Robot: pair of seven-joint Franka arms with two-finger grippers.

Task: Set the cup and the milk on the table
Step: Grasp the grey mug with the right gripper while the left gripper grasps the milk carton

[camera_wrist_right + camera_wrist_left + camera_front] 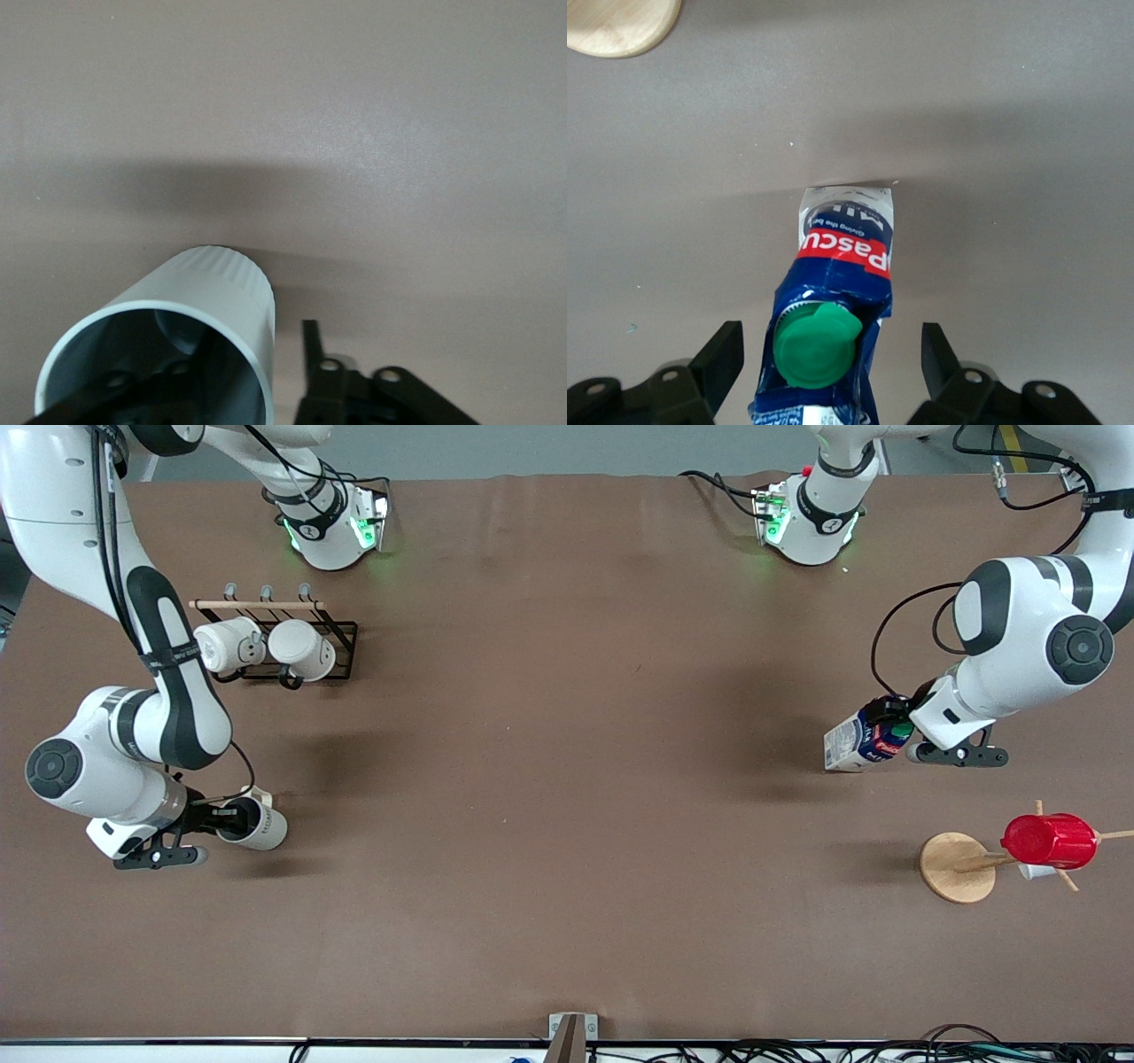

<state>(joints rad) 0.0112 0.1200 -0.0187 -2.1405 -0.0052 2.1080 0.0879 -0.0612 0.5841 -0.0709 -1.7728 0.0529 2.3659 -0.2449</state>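
A: Front?
B: Your right gripper [232, 821] is closing on the cup's rim, over the desk [567, 779] at the right arm's end. Left gripper [895, 722] is open around the milk [864, 740], near the wooden stand [957, 866].
A: Left wrist?
B: Fingers [722, 359] look spread beside the milk [833, 301]; no grip yet.
A: Right wrist?
B: One finger inside the cup [168, 341], one [312, 341] outside, not yet clamping the wall.

Both arms were glossy white with rounded segments, dark grey bands and black round joint caps. Thin black cables ran along them, strapped on. Each base glowed green beside a small grey box. The right gripper [237, 821] and left gripper [889, 728] were matte black, with screw holes in their flat brackets.
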